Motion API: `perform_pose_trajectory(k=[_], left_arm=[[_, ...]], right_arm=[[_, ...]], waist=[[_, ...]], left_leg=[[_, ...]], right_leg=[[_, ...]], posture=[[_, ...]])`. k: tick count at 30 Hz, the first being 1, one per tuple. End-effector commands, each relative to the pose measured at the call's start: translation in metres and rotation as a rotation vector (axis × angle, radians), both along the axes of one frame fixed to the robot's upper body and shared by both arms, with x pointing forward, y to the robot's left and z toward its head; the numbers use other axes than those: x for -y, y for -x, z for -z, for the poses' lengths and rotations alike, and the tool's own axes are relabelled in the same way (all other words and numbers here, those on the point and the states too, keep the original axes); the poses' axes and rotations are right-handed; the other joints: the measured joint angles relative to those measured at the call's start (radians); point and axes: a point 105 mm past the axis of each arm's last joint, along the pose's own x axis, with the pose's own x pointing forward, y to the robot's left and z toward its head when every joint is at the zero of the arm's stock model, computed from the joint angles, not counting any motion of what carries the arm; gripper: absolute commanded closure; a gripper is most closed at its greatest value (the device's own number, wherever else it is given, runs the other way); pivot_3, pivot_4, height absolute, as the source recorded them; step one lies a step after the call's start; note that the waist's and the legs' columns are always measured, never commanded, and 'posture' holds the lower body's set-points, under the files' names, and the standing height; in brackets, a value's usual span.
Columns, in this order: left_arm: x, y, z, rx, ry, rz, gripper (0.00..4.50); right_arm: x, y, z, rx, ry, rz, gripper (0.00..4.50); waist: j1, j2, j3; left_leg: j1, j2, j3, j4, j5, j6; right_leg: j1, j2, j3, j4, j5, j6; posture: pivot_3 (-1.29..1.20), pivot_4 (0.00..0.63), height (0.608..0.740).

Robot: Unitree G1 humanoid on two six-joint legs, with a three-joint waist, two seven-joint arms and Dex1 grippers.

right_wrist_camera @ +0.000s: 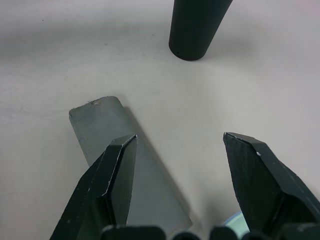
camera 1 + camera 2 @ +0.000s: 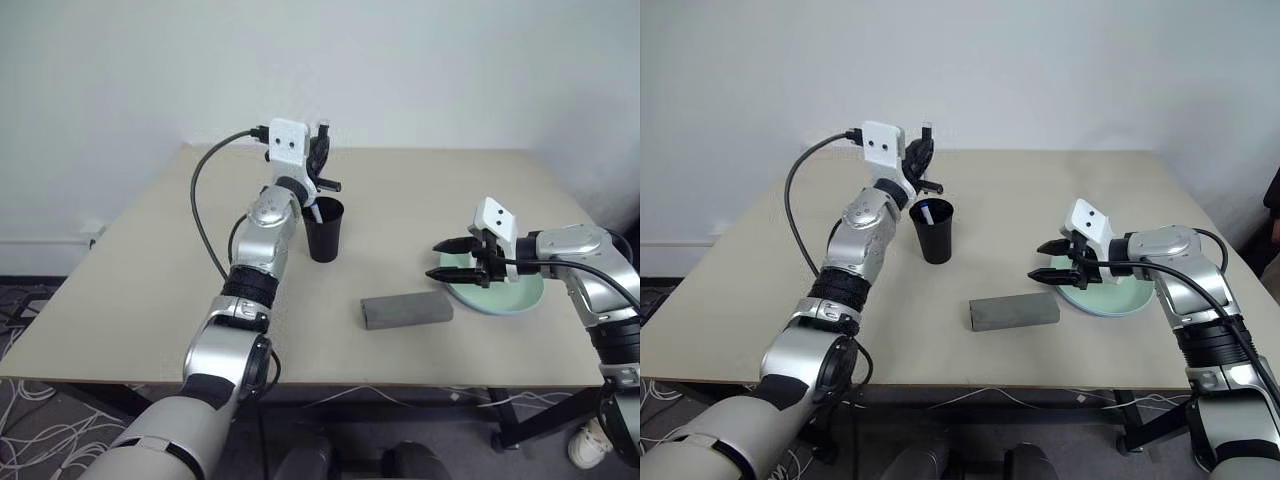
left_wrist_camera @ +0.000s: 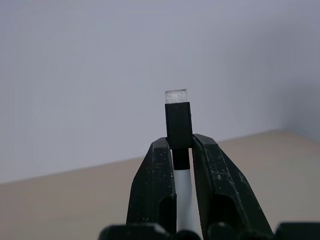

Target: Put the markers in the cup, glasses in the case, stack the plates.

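No readable text, label, brand, number or sign appears on anything.

- The cup (image 2: 324, 230) stands near the table's (image 2: 140, 290) middle; the left gripper (image 2: 320, 150) hangs just above and behind it, clamped on a black-capped marker (image 3: 178, 131), blocking the approach from above.
- The marker's white lower end already reaches into the cup.
- In front of the cup lies the case (image 2: 406, 309), closed and flat.
- Right of the cup, well apart, the spread right gripper (image 2: 447, 259) hovers beside the stacked plates (image 2: 510, 296).
- Left of the cup the tabletop lies bare.
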Motion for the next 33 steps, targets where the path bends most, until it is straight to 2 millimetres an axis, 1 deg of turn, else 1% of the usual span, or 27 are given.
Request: perform_pose_trajectory(k=[1,7,14,16,17,20,21,24,25,26,29,31,32,33], left_arm=[[0.006,-0.002,-0.015,0.057,0.008,0.016,4.4],[0.012,-0.001,-0.004,0.048,-0.008,0.035,4.4],[0.011,0.0,0.009,0.024,-0.03,0.029,4.4],[0.01,0.0,0.012,0.02,-0.037,0.027,3.67],[0.009,0.0,0.014,0.017,-0.039,0.026,3.43],[0.007,0.001,0.016,0.019,-0.046,0.026,2.42],[0.005,0.002,0.015,0.027,-0.051,0.023,2.05],[-0.009,0.004,0.007,0.061,-0.072,0.022,1.08],[-0.015,0.006,0.001,0.087,-0.084,0.039,0.78],[-0.019,0.009,-0.002,0.104,-0.093,0.052,0.78],[-0.034,0.028,-0.011,0.089,-0.157,0.215,0.78],[-0.063,0.052,-0.016,0.051,-0.209,0.302,0.78],[-0.073,0.064,-0.017,0.029,-0.219,0.345,0.78],[-0.079,0.074,-0.018,0.011,-0.224,0.377,0.78]], right_arm=[[-0.001,-0.002,-0.015,0.059,-0.016,-0.004,1.51],[-0.001,-0.003,-0.015,0.061,-0.018,-0.002,1.51],[0.0,-0.003,-0.014,0.064,-0.019,0.001,1.51],[0.0,-0.004,-0.014,0.065,-0.02,0.001,1.51],[0.0,-0.004,-0.014,0.066,-0.02,0.001,1.51],[0.0,-0.005,-0.014,0.069,-0.02,0.001,1.51],[-0.001,-0.005,-0.014,0.069,-0.02,0.0,1.51],[0.0,-0.003,-0.013,0.068,-0.019,-0.003,1.51],[0.001,-0.002,-0.013,0.067,-0.018,-0.003,1.51],[0.001,-0.002,-0.013,0.067,-0.018,-0.004,1.51],[0.003,0.0,-0.013,0.065,-0.016,-0.003,1.51],[0.005,0.001,-0.013,0.062,-0.024,0.002,1.51],[0.005,0.001,-0.013,0.061,-0.028,0.003,1.51],[0.004,0.002,-0.013,0.06,-0.03,0.003,1.51]], waist=[[0.0,0.0,0.0],[0.0,0.0,0.0],[0.0,0.0,0.0],[0.0,0.0,0.0],[0.0,0.0,0.0],[0.0,0.0,0.0],[0.0,0.0,0.0],[-0.003,0.0,0.0],[-0.005,0.0,0.0],[-0.006,0.0,0.0],[-0.01,0.0,0.0],[-0.018,0.0,0.0],[-0.022,0.0,0.0],[-0.027,0.0,0.0]], left_leg=[[0.0,0.0,0.0,0.0,0.0,0.0],[-0.001,0.0,0.0,0.0,0.0,0.0],[0.0,0.0,0.0,0.001,0.0,0.0],[-0.001,0.0,0.0,0.001,0.0,0.0],[0.0,0.0,0.0,0.001,0.0,0.0],[0.0,0.0,0.0,0.001,0.0,0.0],[0.0,0.0,0.0,0.001,0.0,0.0],[0.0,0.0,0.0,0.001,0.0,0.0],[0.0,0.0,0.0,0.0,0.0,0.0],[0.0,0.0,0.0,0.0,0.0,0.0],[0.0,0.001,0.0,0.0,0.0,0.0],[0.0,0.001,0.0,-0.001,0.0,0.0],[0.0,0.001,0.0,-0.001,0.0,0.0],[0.0,0.001,0.0,-0.002,0.0,0.0]], right_leg=[[0.0,0.0,0.0,0.0,0.0,0.0],[0.0,0.0,-0.001,0.0,0.0,0.0],[0.0,0.0,-0.002,0.0,0.0,0.0],[0.0,0.0,-0.003,0.0,0.0,0.0],[0.0,0.0,-0.003,0.0,0.0,0.0],[0.0,0.0,-0.003,0.001,0.0,0.0],[0.0,0.0,-0.003,0.001,0.0,0.0],[0.0,0.0,-0.003,0.001,0.0,0.0],[0.0,0.0,-0.003,0.001,0.0,0.0],[-0.001,0.0,-0.002,0.001,0.0,0.0],[-0.001,0.001,-0.001,0.001,0.0,0.0],[-0.002,0.001,0.0,0.001,0.0,0.0],[-0.001,0.001,0.001,0.001,0.0,-0.001],[-0.002,0.001,0.002,0.001,0.0,-0.001]], posture=[[0.0,0.0,0.731],[0.0,0.0,0.731],[0.0,0.0,0.731],[0.0,0.0,0.731],[0.0,0.0,0.731],[0.0,0.0,0.731],[0.0,0.0,0.731],[0.0,0.0,0.731],[0.0,0.0,0.731],[0.0,0.0,0.731],[0.0,0.0,0.731],[0.0,0.0,0.731],[0.0,0.0,0.731],[0.0,0.0,0.731]])
